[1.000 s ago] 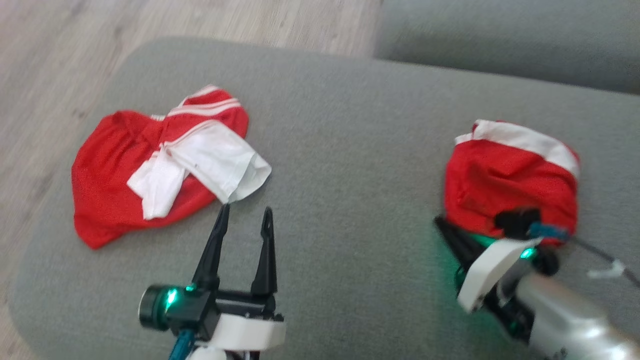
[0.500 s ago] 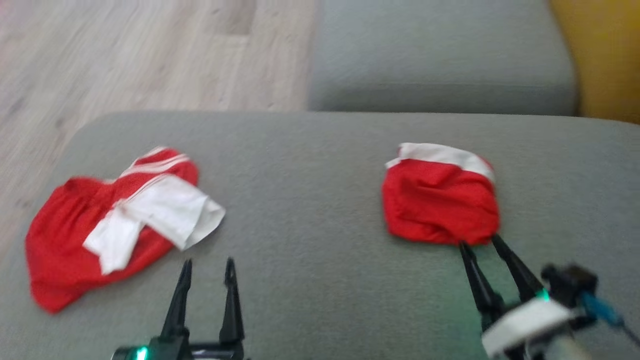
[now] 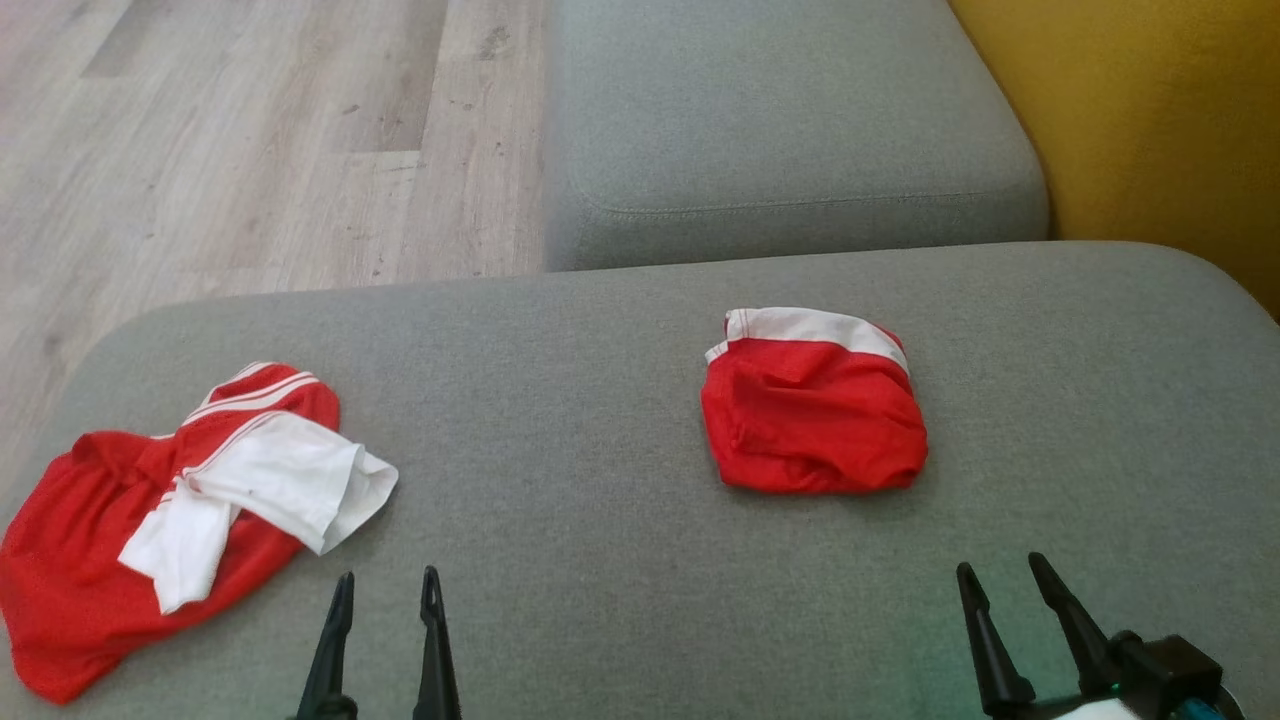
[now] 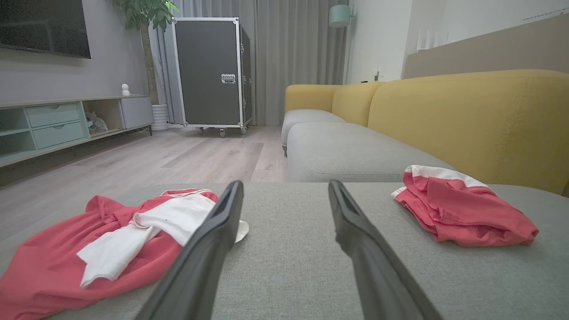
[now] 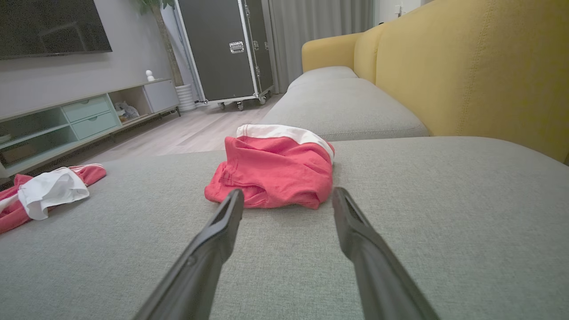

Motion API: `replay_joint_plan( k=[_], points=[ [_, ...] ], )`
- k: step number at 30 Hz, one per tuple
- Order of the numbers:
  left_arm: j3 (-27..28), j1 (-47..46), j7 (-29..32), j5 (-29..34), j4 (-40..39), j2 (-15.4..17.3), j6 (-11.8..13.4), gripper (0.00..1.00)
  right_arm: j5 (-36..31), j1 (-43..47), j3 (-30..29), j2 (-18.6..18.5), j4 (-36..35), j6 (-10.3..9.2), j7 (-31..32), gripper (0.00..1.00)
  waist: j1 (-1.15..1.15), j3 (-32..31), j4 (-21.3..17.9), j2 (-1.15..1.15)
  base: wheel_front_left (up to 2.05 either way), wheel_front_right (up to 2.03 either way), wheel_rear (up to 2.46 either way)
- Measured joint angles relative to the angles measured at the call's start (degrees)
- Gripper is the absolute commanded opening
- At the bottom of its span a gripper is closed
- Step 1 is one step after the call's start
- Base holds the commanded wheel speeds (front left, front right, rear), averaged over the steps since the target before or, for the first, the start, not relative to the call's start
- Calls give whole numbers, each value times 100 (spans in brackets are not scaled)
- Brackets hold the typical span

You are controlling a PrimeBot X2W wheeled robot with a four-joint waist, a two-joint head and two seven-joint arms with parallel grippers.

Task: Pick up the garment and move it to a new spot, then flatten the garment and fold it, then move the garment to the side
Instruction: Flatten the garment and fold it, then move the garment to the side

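**Ops:** what's under you?

**Me:** Wide grey seat cushion (image 3: 640,620). Everything sits on it. A second grey cushion (image 3: 790,130) butts against its far edge. Yellow backrest (image 3: 1160,130) on my right, wood floor (image 3: 220,150) far left.

**Ops:** wrist cams add anything?

**Me:** Room depth. The left wrist gives me a black flight case (image 4: 209,71) on castors by grey curtains, a wall TV (image 4: 42,26) and a low cabinet (image 4: 58,124) with pale green drawers. The head cam looks down, so I get the layout from it.

**Ops:** garments?

**Me:** Two. The loose garment (image 3: 150,520) is red with white panels, spread and rumpled at the cushion's left end. The folded garment (image 3: 812,420) is a compact red bundle with a white band along its far edge. It lies right of centre, well apart from the loose one. The right wrist shows its near edge lumpy, layers not flush. From the top it reads as a tidy block.

**Ops:** grippers?

**Me:** Left gripper (image 3: 388,573) has its jaws apart with nothing between them. It is near the loose garment's white flap, not touching it. Right gripper (image 3: 999,562) is also spread and empty, fingers aimed at the folded garment. There's bare cushion between its tips and the cloth.
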Motion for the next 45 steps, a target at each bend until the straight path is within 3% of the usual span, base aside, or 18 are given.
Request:
replay_joint_plan(
  k=[13, 30, 35, 40, 45],
  points=[
    [123, -1, 0, 53, 163, -1, -104, 100, 1, -27, -4, 24, 11, 0, 0, 100, 1, 59, -110, 0, 0, 0, 0],
    [7, 1, 0, 37, 235, -1, -260, 100, 1, -229, -229, 43, 59, 0, 0, 100, 1, 282, 142, 0, 0, 0, 0],
    [-46, -4, 0, 43, 207, 0, -313, 100, 345, -669, -414, 83, 566, 0, -1, 100, 1, 449, 298, 0, 0, 0, 0],
    [-160, -66, 0, 47, 102, 1, -359, 100, 768, -1483, -387, -20, 1564, 0, 29, 100, 1, 700, 451, 0, 0, 0, 0],
    [-260, -354, 0, 55, -59, -1, -400, 100, 1184, -2626, -445, -264, 2358, 0, 570, 100, 2, 1068, 590, 0, 0, 0, 0]
  ],
)
